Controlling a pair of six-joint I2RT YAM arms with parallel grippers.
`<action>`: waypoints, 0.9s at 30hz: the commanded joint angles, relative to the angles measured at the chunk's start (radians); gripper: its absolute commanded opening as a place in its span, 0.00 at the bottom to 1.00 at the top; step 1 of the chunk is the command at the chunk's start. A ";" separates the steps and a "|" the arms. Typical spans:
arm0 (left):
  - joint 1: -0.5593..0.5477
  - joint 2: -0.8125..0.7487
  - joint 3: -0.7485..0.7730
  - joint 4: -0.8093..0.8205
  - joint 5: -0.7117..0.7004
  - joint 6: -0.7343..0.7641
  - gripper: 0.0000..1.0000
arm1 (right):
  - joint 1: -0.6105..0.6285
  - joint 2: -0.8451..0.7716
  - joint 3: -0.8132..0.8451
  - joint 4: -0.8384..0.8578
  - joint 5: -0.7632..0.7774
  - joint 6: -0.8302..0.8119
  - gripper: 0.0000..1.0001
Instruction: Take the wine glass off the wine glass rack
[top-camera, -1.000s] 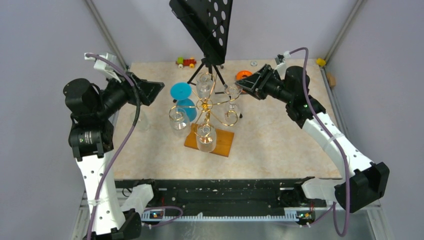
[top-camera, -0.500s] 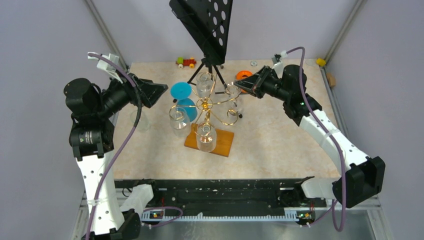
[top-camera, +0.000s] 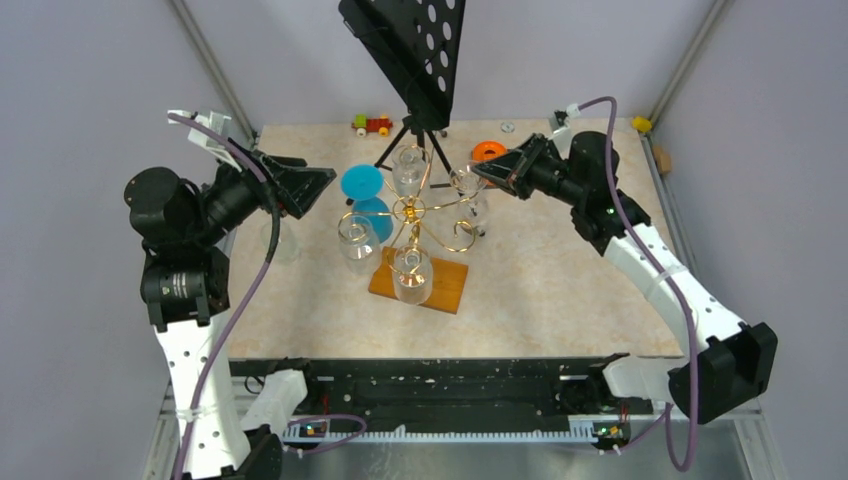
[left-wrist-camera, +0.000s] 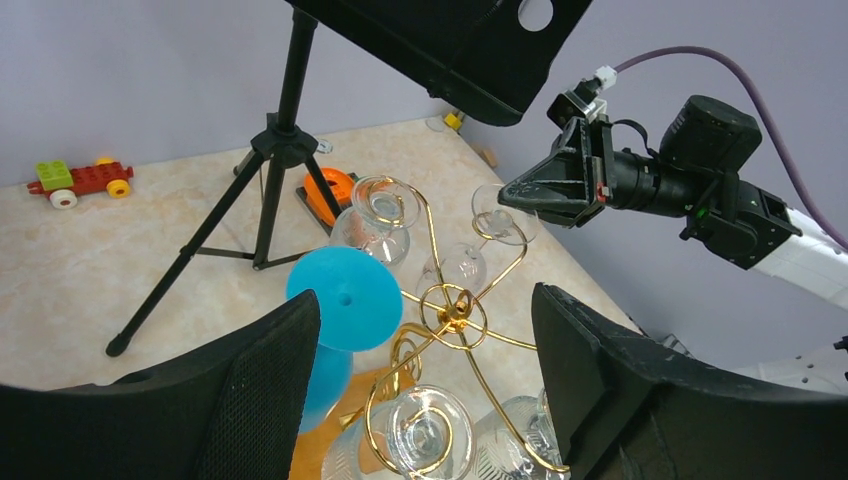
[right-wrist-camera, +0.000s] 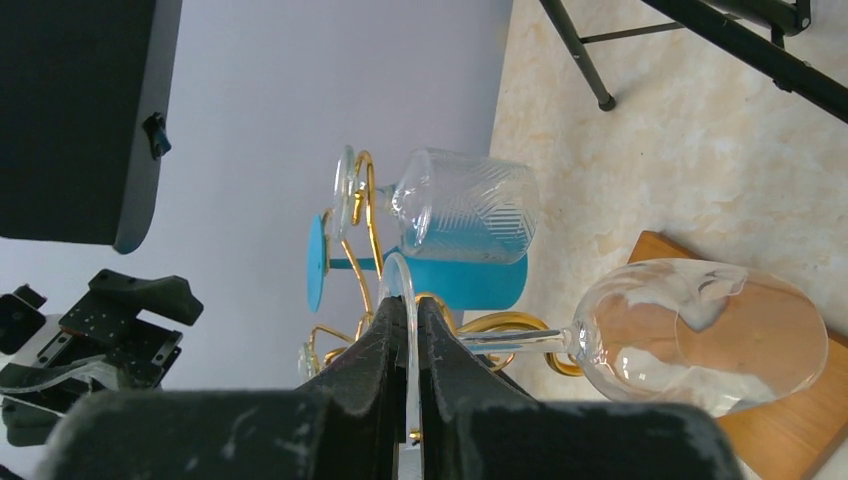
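The gold wire wine glass rack (top-camera: 408, 208) stands on its orange-brown wooden base (top-camera: 445, 290) mid-table. Clear glasses and a blue glass (top-camera: 362, 184) hang from it upside down. My right gripper (top-camera: 478, 172) is shut on the flat foot of the clear wine glass (top-camera: 468, 205) on the rack's right side. In the right wrist view the fingers (right-wrist-camera: 385, 340) pinch the foot edge-on, and the bowl (right-wrist-camera: 700, 335) points away, with the stem beside a gold scroll (right-wrist-camera: 500, 325). My left gripper (top-camera: 325, 182) is open and empty, left of the rack (left-wrist-camera: 452, 305) at about the height of its top.
A black perforated music stand (top-camera: 405, 50) on a tripod stands just behind the rack. A toy train (top-camera: 372, 124) and an orange object (top-camera: 488, 150) lie at the back. A clear glass (top-camera: 283, 243) stands on the table under my left arm.
My right gripper has closed on the glass foot. My left gripper has shifted a little toward the rack.
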 joint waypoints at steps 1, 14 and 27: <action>-0.004 -0.019 -0.019 0.081 0.016 -0.035 0.81 | -0.005 -0.089 0.035 0.024 0.011 0.026 0.00; -0.004 -0.055 -0.072 0.144 0.023 -0.079 0.82 | 0.018 -0.155 -0.027 0.050 -0.016 0.019 0.00; -0.004 -0.070 -0.085 0.143 0.006 -0.071 0.82 | 0.095 -0.113 -0.006 0.121 -0.018 -0.010 0.00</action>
